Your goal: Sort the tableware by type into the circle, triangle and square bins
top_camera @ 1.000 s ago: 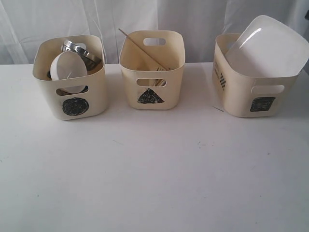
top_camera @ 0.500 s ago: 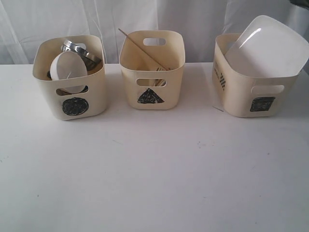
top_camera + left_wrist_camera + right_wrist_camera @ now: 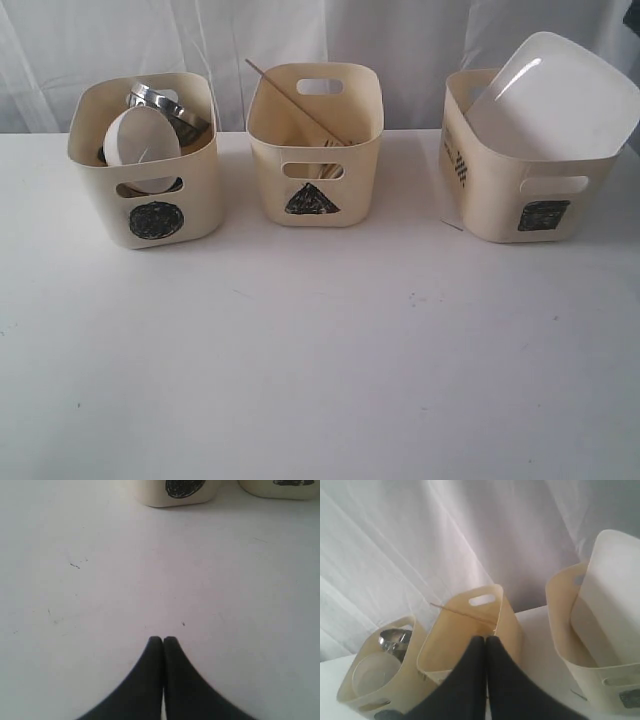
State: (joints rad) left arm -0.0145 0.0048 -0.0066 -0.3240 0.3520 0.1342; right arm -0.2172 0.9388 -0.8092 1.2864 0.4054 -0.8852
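Barely discernible: cutlery (image 3: 331,146) in triangle bin (image 3: 352,185).

Bright diffuse light — faint shadows on table (image 3: 320,350); wrist pics w/ slight blur.

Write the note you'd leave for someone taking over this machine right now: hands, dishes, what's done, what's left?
Left gripper: shut, empty, low over bare table.
Right gripper: shut, empty, facing the bins.
Circle bin: small white bowl, steel ware. Triangle bin: chopsticks. Square bin: plate, leaning out over the rim.
Done: no tableware visible outside the bins. Left: seemingly nothing; bin bottoms are hidden.
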